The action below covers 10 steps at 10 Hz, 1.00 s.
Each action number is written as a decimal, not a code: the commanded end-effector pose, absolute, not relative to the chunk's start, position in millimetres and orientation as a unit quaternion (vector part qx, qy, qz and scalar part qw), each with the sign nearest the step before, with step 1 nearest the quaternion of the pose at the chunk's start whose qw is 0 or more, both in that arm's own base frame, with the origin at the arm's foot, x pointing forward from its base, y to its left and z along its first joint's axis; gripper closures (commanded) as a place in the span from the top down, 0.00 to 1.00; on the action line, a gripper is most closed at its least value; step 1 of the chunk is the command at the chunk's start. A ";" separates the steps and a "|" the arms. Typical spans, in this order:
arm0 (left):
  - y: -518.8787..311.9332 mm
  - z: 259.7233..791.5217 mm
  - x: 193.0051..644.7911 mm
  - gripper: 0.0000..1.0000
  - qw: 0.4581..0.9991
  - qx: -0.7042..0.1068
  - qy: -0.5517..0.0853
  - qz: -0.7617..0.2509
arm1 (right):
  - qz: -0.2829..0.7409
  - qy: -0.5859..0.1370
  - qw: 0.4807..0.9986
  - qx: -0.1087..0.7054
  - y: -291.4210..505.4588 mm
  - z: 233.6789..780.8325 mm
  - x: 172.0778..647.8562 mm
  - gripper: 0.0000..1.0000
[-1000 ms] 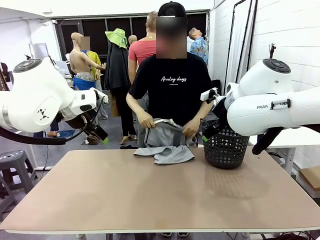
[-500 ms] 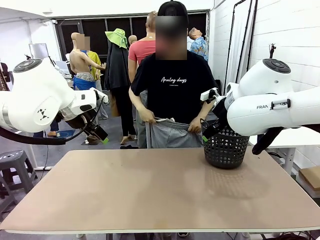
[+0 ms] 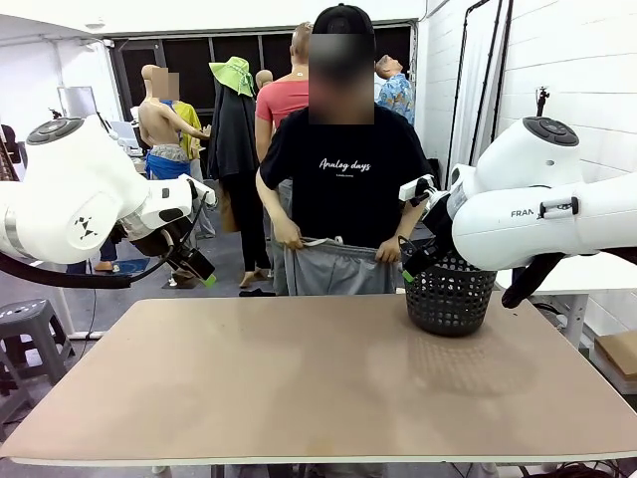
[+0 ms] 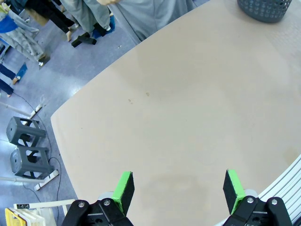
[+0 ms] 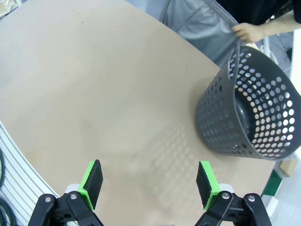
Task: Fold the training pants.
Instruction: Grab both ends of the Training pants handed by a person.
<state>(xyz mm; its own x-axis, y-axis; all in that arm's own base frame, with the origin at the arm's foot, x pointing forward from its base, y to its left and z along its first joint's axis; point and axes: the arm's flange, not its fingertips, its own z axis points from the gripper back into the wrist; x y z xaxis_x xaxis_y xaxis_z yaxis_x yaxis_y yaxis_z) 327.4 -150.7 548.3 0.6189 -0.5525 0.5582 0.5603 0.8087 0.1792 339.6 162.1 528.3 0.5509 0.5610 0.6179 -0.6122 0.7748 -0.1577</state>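
Observation:
A person at the far side of the table holds the light grey training pants (image 3: 333, 267) up by the waistband with both hands, and the legs hang down behind the far table edge. In the wrist views the training pants (image 4: 150, 14) (image 5: 197, 23) show at the top. My left gripper (image 3: 202, 272) hovers raised at the left, well short of the pants. Its own view shows the left gripper (image 4: 178, 186) open above bare tabletop. My right gripper (image 3: 412, 265) is raised beside the basket. In the right wrist view the right gripper (image 5: 149, 181) is open with nothing between its fingers.
A black mesh basket (image 3: 450, 294) (image 5: 249, 117) stands at the far right of the tan table (image 3: 318, 378), close to the person's hand (image 5: 249, 30). The basket (image 4: 265, 9) also shows in the left wrist view. Grey stools (image 4: 26, 146) stand on the floor left of the table.
The person has lifted the training pants off the far table edge, and they now hang from the waistband. Both arms have stayed still.

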 end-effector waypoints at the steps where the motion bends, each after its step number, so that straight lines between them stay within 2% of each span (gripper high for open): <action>1: -150.2 549.4 328.2 1.00 0.898 -0.010 -0.313 -0.308 | 0.333 -0.338 0.879 0.038 161.9 528.1 340.4 1.00; 10: -150.2 549.4 328.2 1.00 0.898 -0.010 -0.313 -0.308 | 0.333 -0.338 0.879 0.038 161.9 528.1 340.4 1.00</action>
<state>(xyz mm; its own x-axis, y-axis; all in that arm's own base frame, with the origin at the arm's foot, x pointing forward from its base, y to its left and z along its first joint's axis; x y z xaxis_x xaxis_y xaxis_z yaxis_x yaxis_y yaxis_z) 327.4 -150.7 548.3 0.6189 -0.5525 0.5582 0.5603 0.8087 0.1792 339.6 162.1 528.3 0.5509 0.5610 0.6179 -0.6122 0.7748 -0.1577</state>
